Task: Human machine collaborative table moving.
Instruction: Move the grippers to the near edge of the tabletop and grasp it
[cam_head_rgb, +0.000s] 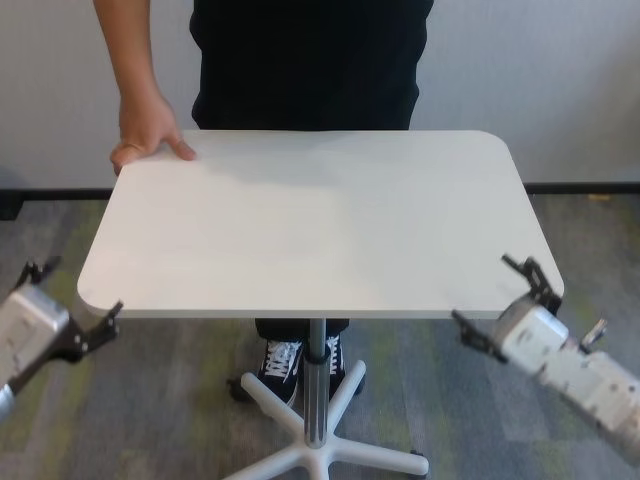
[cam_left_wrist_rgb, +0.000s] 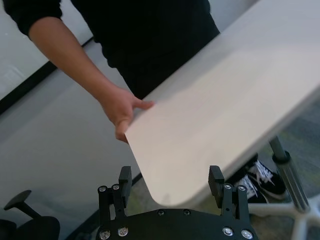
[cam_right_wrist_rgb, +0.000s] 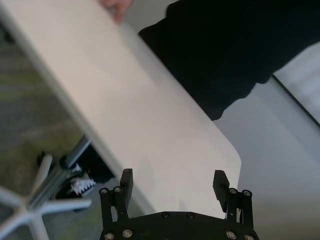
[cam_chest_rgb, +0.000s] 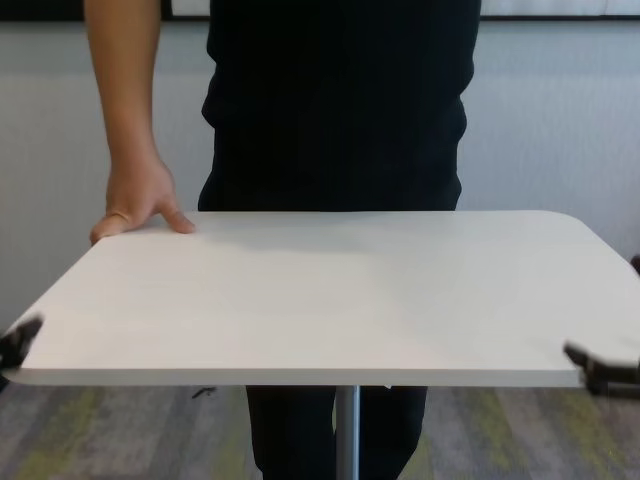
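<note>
The table (cam_head_rgb: 320, 220) has a white top on a silver pole (cam_head_rgb: 316, 380) and stands in front of me. The human (cam_head_rgb: 310, 60), in black, stands at its far edge with one hand (cam_head_rgb: 150, 135) on the far left corner; the other hand is out of view. My left gripper (cam_head_rgb: 70, 295) is open at the near left corner, which sits between its fingers in the left wrist view (cam_left_wrist_rgb: 170, 179). My right gripper (cam_head_rgb: 497, 298) is open astride the near right corner, as the right wrist view (cam_right_wrist_rgb: 173, 180) shows. Neither gripper is clamped on the table.
The table's white star-shaped base (cam_head_rgb: 340, 455) rests on grey-green carpet, with the human's black sneakers (cam_head_rgb: 285, 360) just behind it. A white wall with a black skirting runs behind. Part of a black chair (cam_left_wrist_rgb: 20, 200) shows in the left wrist view.
</note>
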